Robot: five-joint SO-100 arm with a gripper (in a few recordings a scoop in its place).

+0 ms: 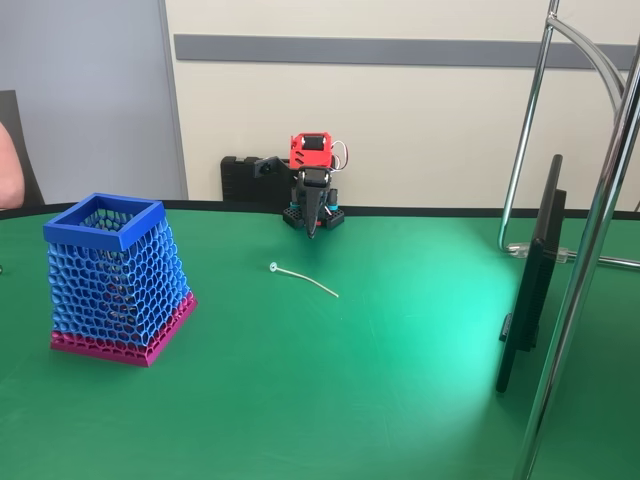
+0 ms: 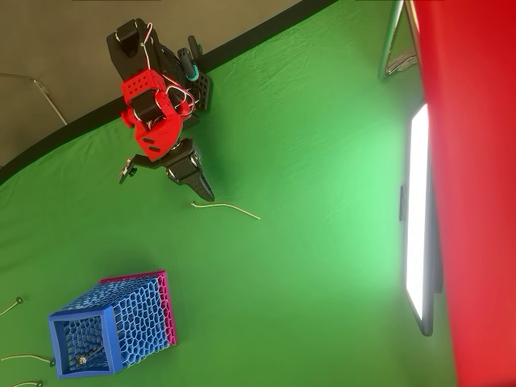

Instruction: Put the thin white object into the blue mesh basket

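The thin white object lies flat on the green table, its small loop end toward the arm. The blue mesh basket stands upright on its magenta base at the left of the fixed view, well away from the strip. My gripper hangs over the table at the back, pointing down, its tip just short of the strip's loop end in the overhead view. Its fingers look pressed together with nothing between them.
A dark monitor on chrome stand legs occupies the right side. Other thin white strips lie at the overhead view's lower left edge. A person's arm shows at the far left edge.
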